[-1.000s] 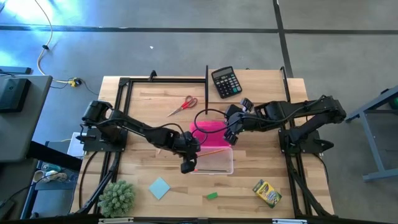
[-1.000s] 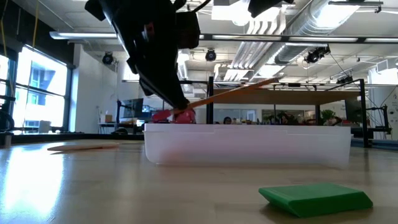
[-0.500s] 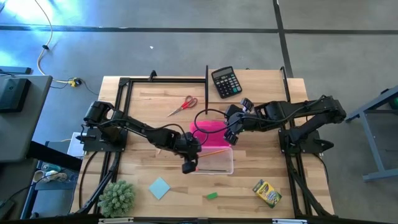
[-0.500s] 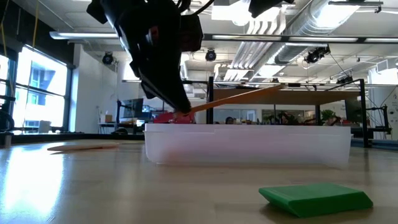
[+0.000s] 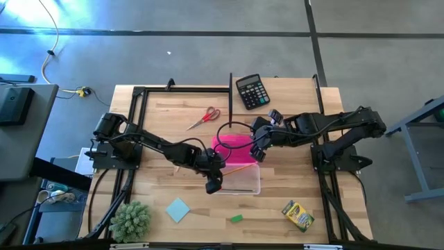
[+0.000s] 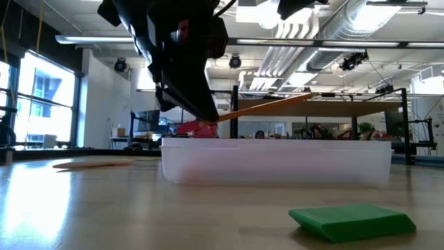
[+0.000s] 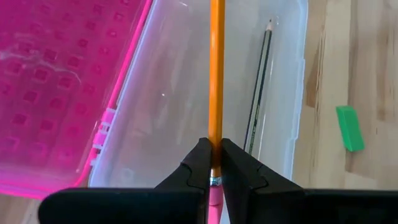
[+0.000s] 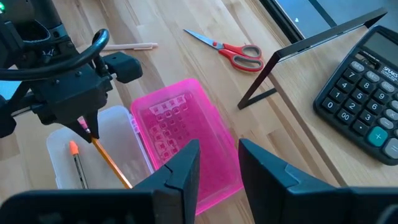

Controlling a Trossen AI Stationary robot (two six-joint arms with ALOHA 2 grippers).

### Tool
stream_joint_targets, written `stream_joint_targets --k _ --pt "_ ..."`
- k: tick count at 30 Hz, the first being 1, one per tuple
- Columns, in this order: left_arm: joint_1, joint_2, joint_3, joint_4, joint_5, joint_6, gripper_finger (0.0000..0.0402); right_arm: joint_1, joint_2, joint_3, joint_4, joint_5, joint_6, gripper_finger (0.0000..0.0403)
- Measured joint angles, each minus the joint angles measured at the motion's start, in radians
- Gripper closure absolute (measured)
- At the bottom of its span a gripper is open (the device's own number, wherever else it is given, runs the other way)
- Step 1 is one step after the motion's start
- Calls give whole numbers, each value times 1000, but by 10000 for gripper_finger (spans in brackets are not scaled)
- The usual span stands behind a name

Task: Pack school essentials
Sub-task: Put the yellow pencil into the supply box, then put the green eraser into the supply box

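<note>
My left gripper (image 7: 214, 163) is shut on the orange pencil (image 7: 216, 74) and holds it over the open clear box (image 5: 236, 180). A dark green pencil (image 7: 258, 87) lies in that box. The box's pink lid (image 5: 232, 146) is folded back toward the table's far side. My right gripper (image 8: 217, 167) is open, its fingers standing over the lid's right edge. Red-handled scissors (image 5: 203, 118) and a pale pink pen (image 8: 130, 45) lie flat on the table. So do the green eraser (image 6: 352, 221), the light blue notepad (image 5: 177, 209) and the crayon box (image 5: 297, 214). My left gripper pinches the orange pencil between its two fingers near its pink-eraser end (image 7: 216, 169). The fingers slant down from the table's left. The pencil sticks out forward past the fingertips, lifted over the box and slanting, its free end (image 6: 310, 97) higher than the held end. My right gripper: I cannot tell whether it touches the pink lid.
A black calculator (image 5: 251, 91) lies by the far edge, beside a dark stand (image 8: 292, 56). The fuzzy green plant (image 5: 130, 219) stands at the near left corner. Bare wood shows between the box and the table's near edge.
My left gripper has tipped slightly, still shut on the pencil. The pencil's free end has come down a little, so the pencil lies flatter over the box than a second ago.
</note>
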Motion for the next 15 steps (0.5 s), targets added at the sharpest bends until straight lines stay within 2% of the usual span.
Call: stream_joint_targets --k 7,15 --pt "0 10 -1 22 0 -4 380 0 0 0 -7 0 0 299" --pt "0 10 -1 23 0 -3 341 0 0 0 -29 0 3 299"
